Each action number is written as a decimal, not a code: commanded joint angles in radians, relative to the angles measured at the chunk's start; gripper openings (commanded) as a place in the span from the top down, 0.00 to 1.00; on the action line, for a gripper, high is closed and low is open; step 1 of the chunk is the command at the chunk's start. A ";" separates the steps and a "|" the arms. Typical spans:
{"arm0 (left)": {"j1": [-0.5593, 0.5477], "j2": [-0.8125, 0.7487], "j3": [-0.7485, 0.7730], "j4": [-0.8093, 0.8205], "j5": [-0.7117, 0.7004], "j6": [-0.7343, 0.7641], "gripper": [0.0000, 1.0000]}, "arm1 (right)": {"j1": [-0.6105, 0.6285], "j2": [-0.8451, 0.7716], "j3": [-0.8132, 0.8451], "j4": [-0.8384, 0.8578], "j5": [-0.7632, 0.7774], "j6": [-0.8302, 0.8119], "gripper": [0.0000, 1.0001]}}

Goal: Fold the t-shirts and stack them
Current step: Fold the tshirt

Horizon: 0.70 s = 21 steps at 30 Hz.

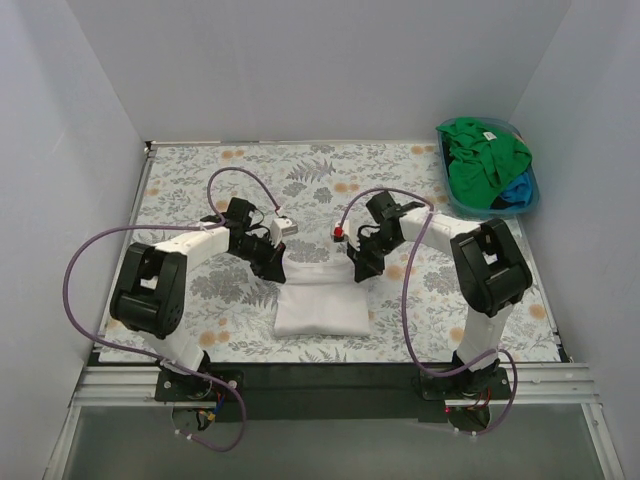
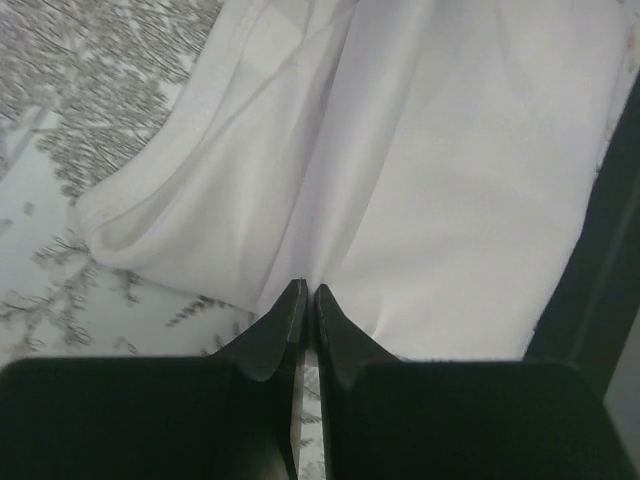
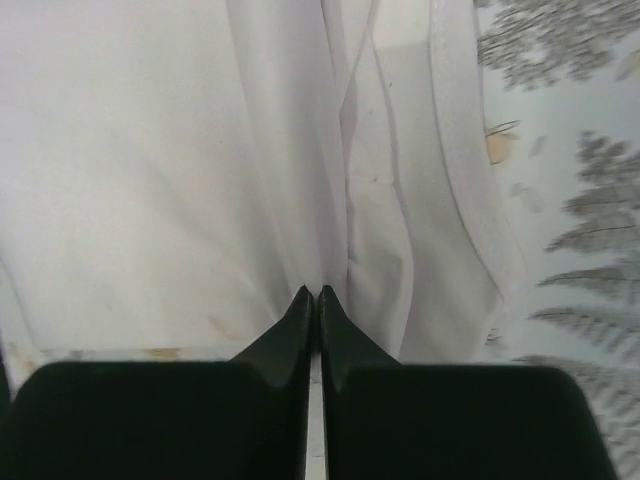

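A white t-shirt (image 1: pixel 322 303) lies partly folded on the floral cloth at the near middle. My left gripper (image 1: pixel 272 266) is shut on its far left corner; in the left wrist view the fabric (image 2: pixel 430 170) puckers into the closed tips (image 2: pixel 308 292). My right gripper (image 1: pixel 360 268) is shut on its far right corner; in the right wrist view the fabric (image 3: pixel 200 160) gathers into the closed tips (image 3: pixel 316 292). A green t-shirt (image 1: pixel 482 150) and a blue one (image 1: pixel 518 190) lie crumpled in a bin.
A blue plastic bin (image 1: pixel 530 205) stands at the back right corner. The floral table cloth (image 1: pixel 300 175) covers the table. White walls enclose three sides. A black strip (image 1: pixel 330 375) runs along the near edge by the arm bases.
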 commanded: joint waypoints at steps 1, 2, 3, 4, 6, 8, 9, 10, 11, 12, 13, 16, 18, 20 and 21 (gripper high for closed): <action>-0.012 -0.137 -0.076 -0.042 0.051 -0.012 0.95 | -0.001 -0.092 -0.090 -0.028 -0.067 0.137 0.92; -0.015 -0.159 -0.089 -0.042 0.053 -0.014 0.88 | -0.002 -0.099 -0.109 -0.031 -0.085 0.162 0.83; -0.016 -0.185 -0.095 -0.044 0.053 -0.012 0.81 | -0.001 -0.107 -0.111 -0.036 -0.092 0.183 0.75; -0.016 -0.198 -0.092 -0.050 0.053 -0.011 0.70 | -0.011 -0.116 -0.111 -0.045 -0.104 0.222 0.62; -0.016 -0.218 -0.074 -0.053 0.080 0.000 0.65 | -0.028 -0.126 -0.087 -0.065 -0.165 0.260 0.55; -0.033 -0.243 -0.040 -0.027 0.103 -0.003 0.56 | -0.057 -0.120 -0.044 -0.069 -0.217 0.326 0.54; -0.048 -0.246 -0.031 -0.007 0.097 -0.009 0.55 | -0.068 -0.113 -0.010 -0.069 -0.233 0.346 0.54; -0.068 -0.248 -0.015 0.034 0.088 -0.011 0.55 | -0.085 -0.092 0.051 -0.068 -0.251 0.367 0.55; -0.093 -0.239 -0.009 0.057 0.072 -0.009 0.54 | -0.094 -0.078 0.088 -0.065 -0.286 0.413 0.55; -0.142 -0.229 -0.005 0.082 0.033 -0.014 0.54 | -0.099 -0.061 0.119 -0.063 -0.302 0.435 0.56; -0.163 -0.216 0.000 0.126 0.009 -0.018 0.54 | -0.103 -0.023 0.172 -0.062 -0.316 0.456 0.57; -0.220 -0.139 0.018 0.196 -0.047 -0.029 0.53 | -0.103 0.041 0.226 -0.056 -0.351 0.506 0.62; -0.234 -0.085 0.026 0.220 -0.051 -0.023 0.53 | -0.103 0.074 0.242 -0.049 -0.348 0.538 0.64; -0.243 -0.064 0.035 0.238 -0.038 -0.002 0.52 | -0.102 0.114 0.245 -0.020 -0.354 0.572 0.66; -0.248 -0.053 0.035 0.238 -0.021 0.014 0.50 | -0.102 0.123 0.239 -0.008 -0.359 0.611 0.67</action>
